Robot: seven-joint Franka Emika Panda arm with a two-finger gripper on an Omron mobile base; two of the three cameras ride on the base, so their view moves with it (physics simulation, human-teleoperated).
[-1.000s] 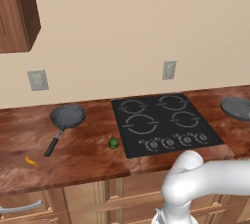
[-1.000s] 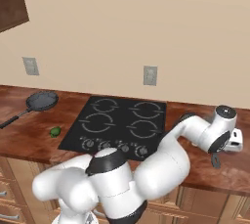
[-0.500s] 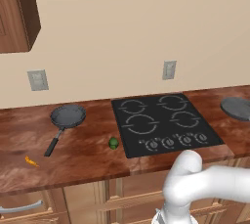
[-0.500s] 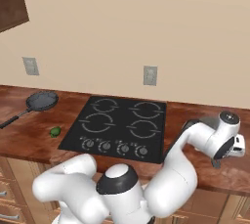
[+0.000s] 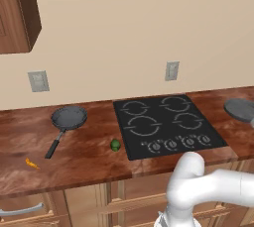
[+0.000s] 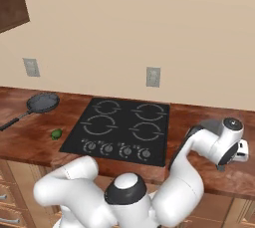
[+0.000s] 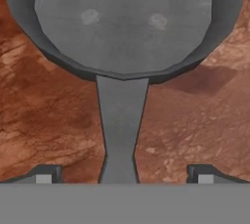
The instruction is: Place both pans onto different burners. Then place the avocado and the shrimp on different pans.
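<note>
One dark grey pan (image 5: pixel 69 117) lies on the counter left of the cooktop, its black handle pointing toward the front. A second pan (image 5: pixel 240 109) rests on the counter right of the cooktop; in the hand view this pan (image 7: pixel 124 20) is close, its handle (image 7: pixel 121 130) running down between my fingertips (image 7: pixel 44 175). My gripper (image 7: pixel 122 176) is open and straddles that handle without touching it. In the right base view the gripper (image 6: pixel 241 153) hangs low over the right counter. The green avocado (image 5: pixel 115 144) sits just left of the burners (image 5: pixel 144 124). The orange shrimp (image 5: pixel 31 162) lies at the far left front.
The black cooktop (image 6: pixel 122 130) has a row of silver knobs (image 5: pixel 171 144) along its front edge. Wall outlets (image 5: pixel 171 71) sit above the counter, and a wooden cabinet (image 5: pixel 17 13) hangs at the upper left. My white arm bends across the counter's front edge.
My hand has sunk a little lower and farther right over the right counter, and the elbow has swung. Both pans, the avocado and the shrimp lie where they were.
</note>
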